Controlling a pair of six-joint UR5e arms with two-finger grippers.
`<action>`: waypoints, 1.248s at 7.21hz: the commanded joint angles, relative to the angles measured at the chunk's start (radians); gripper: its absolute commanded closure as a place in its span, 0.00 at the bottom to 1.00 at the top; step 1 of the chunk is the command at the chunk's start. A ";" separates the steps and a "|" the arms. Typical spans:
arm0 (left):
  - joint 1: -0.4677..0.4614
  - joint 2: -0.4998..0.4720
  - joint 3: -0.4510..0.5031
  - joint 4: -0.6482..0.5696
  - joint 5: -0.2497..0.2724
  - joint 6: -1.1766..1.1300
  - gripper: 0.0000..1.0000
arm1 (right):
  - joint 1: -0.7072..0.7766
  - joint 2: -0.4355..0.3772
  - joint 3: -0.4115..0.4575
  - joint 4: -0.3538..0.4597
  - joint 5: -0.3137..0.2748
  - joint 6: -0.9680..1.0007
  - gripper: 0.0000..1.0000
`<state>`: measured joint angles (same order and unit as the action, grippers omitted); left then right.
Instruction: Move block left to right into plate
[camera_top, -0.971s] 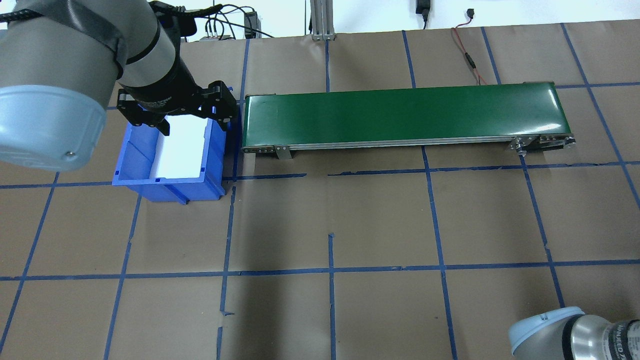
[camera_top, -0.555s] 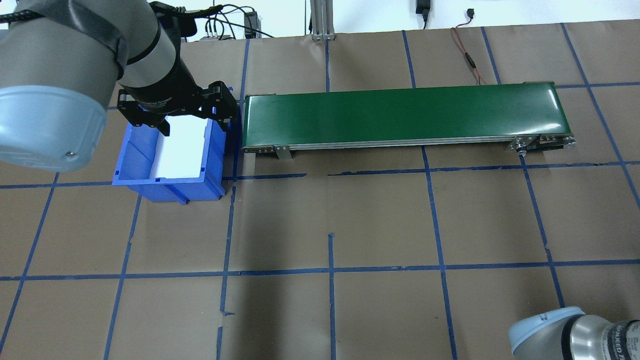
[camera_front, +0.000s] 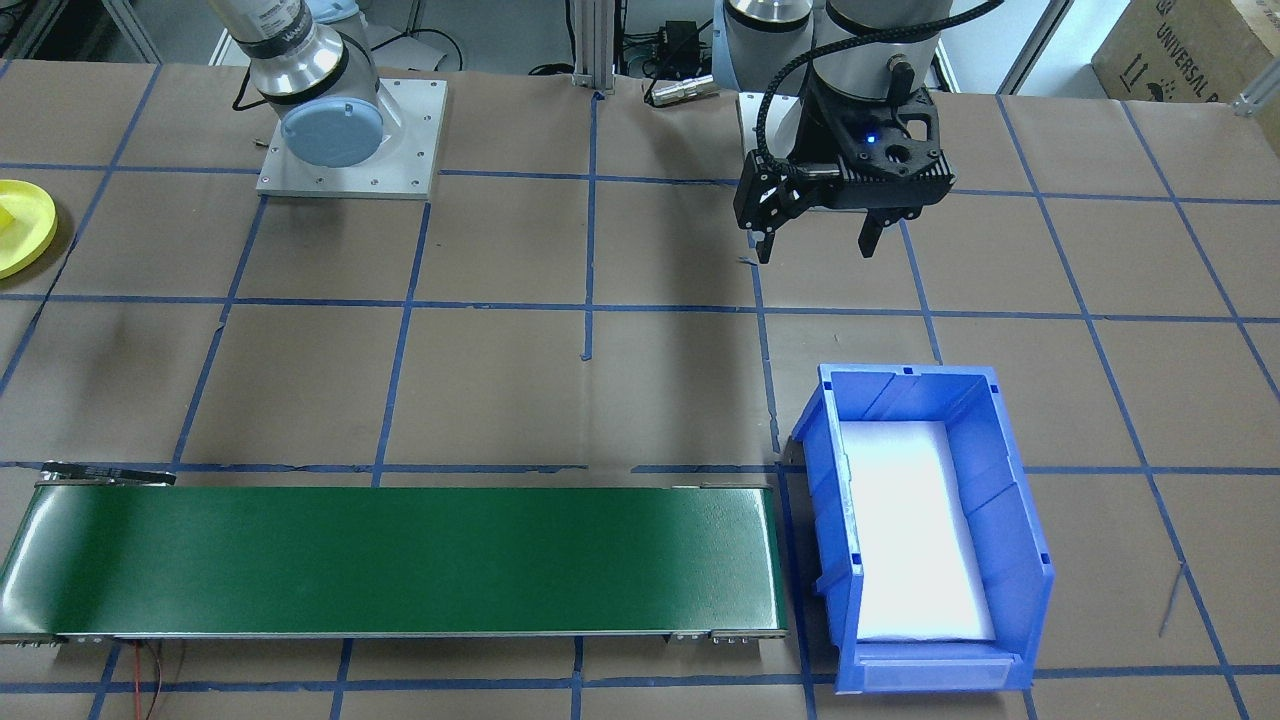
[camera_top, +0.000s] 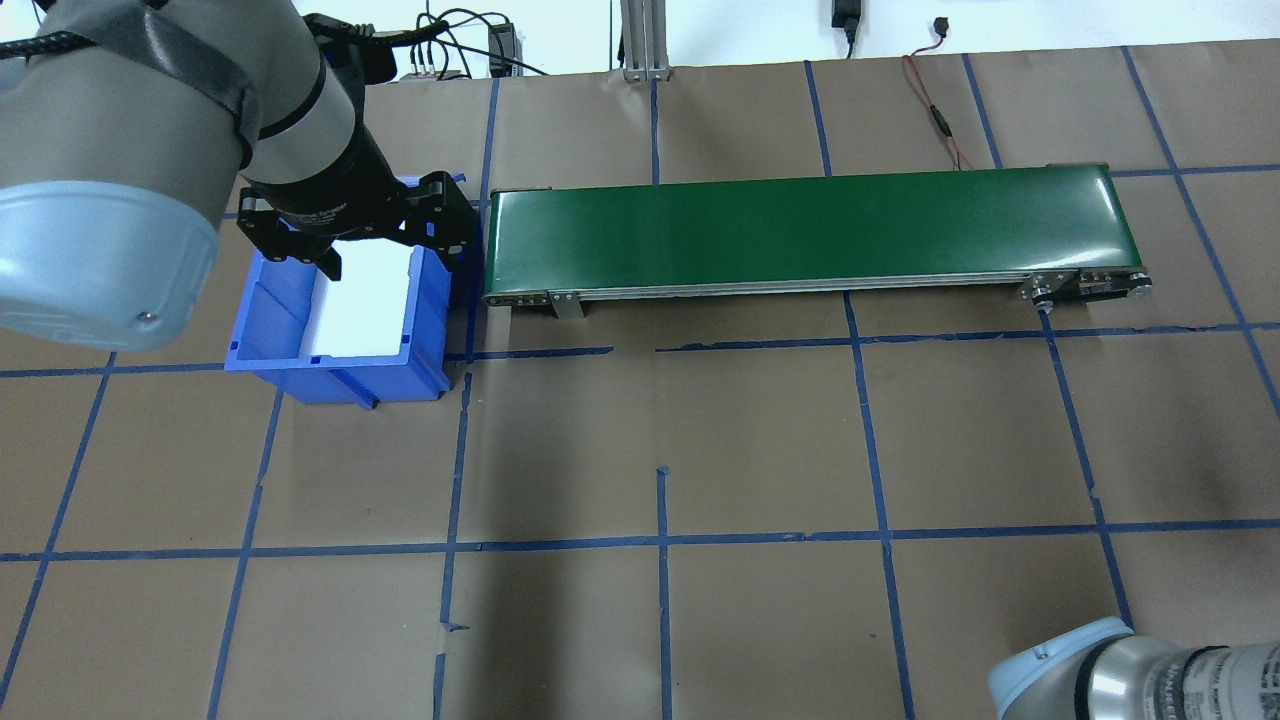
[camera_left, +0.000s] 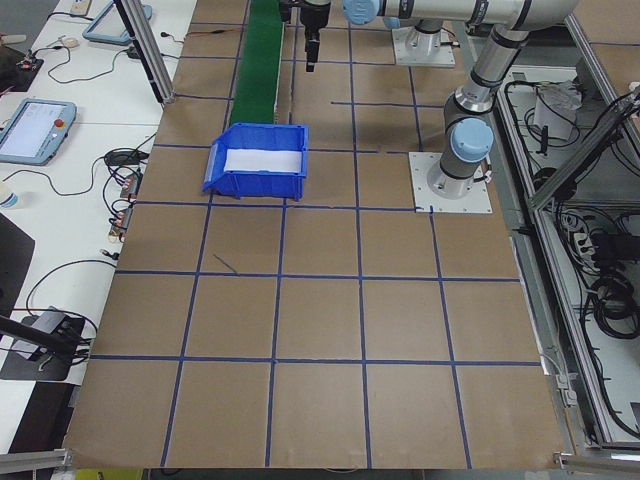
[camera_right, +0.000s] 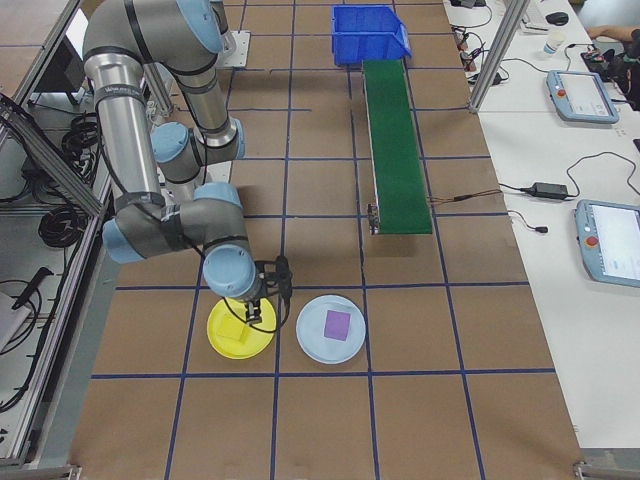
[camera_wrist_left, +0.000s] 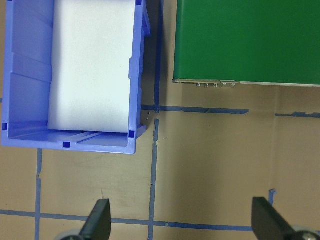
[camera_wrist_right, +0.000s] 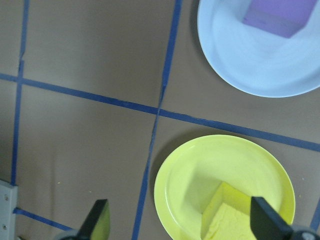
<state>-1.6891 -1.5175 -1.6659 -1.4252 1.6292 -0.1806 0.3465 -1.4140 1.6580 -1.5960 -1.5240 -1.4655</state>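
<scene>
on the taped table (camera_top: 760, 440), both end effectors point down, released: left end effector (camera_front: 815, 240), right end effector (camera_wrist_right: 180, 222).

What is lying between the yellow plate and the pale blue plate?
Only bare brown paper and a blue tape line separate the yellow plate from the pale blue plate, per the right wrist view.

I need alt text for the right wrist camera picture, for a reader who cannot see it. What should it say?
A yellow cube sits in a round, bright yellow plastic plate on a brown table with blue tape lines. The open right gripper hangs above the plate, empty. At the upper right, a round pale blue plate holds a purple block.
</scene>
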 joint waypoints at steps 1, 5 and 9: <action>-0.003 0.000 -0.001 0.002 0.000 -0.003 0.00 | 0.200 -0.121 -0.085 0.202 -0.008 0.066 0.00; -0.003 0.000 -0.001 0.002 0.000 -0.003 0.00 | 0.360 -0.272 -0.077 0.512 0.007 0.503 0.00; -0.003 0.000 -0.001 0.002 0.000 -0.004 0.00 | 0.699 -0.416 -0.073 0.547 0.001 0.984 0.03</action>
<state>-1.6920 -1.5171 -1.6674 -1.4235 1.6291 -0.1851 0.9198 -1.7933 1.5843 -1.0588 -1.5216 -0.6471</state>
